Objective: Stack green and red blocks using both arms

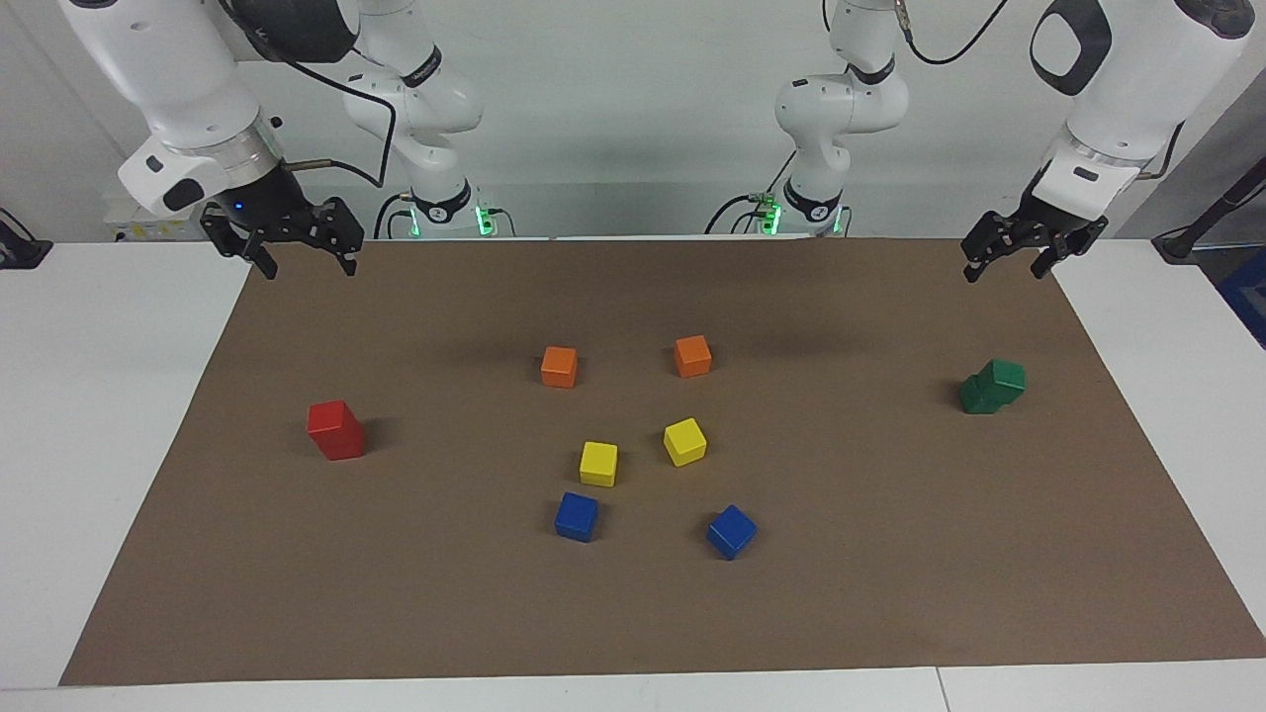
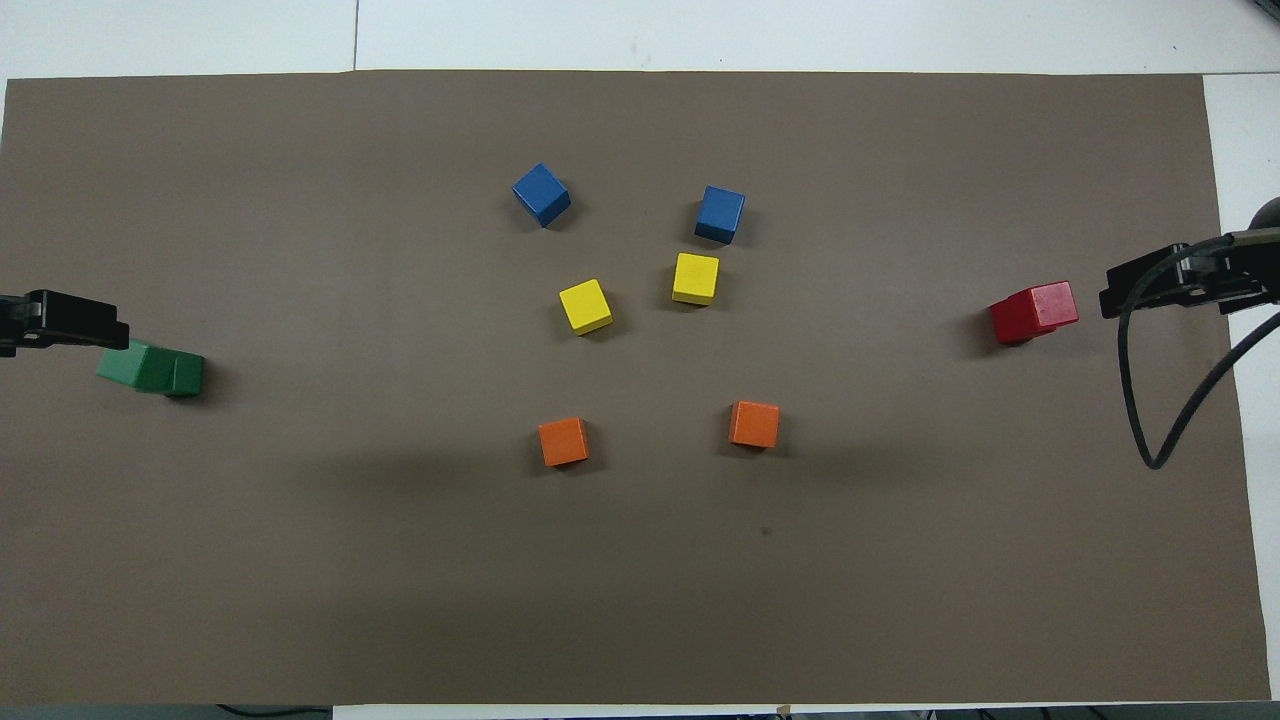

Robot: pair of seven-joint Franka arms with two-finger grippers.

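Two dark green blocks [image 1: 992, 386] stand stacked at the left arm's end of the brown mat, the upper one set off to one side; the stack also shows in the overhead view [image 2: 152, 369]. Two bright red blocks [image 1: 336, 430] stand stacked at the right arm's end, and show in the overhead view [image 2: 1034, 312]. My left gripper [image 1: 1007, 269] is open and empty, raised over the middle of the mat's side edge, apart from the green stack; it shows in the overhead view [image 2: 60, 320]. My right gripper [image 1: 305, 265] is open and empty, raised over the middle of the mat's other side edge, apart from the red stack; it shows in the overhead view [image 2: 1170, 285].
Two orange cubes [image 1: 559, 367] [image 1: 692, 356], two yellow cubes [image 1: 598, 463] [image 1: 684, 441] and two blue cubes [image 1: 576, 516] [image 1: 731, 531] lie loose in the mat's middle. The brown mat [image 1: 890, 593] covers most of the white table.
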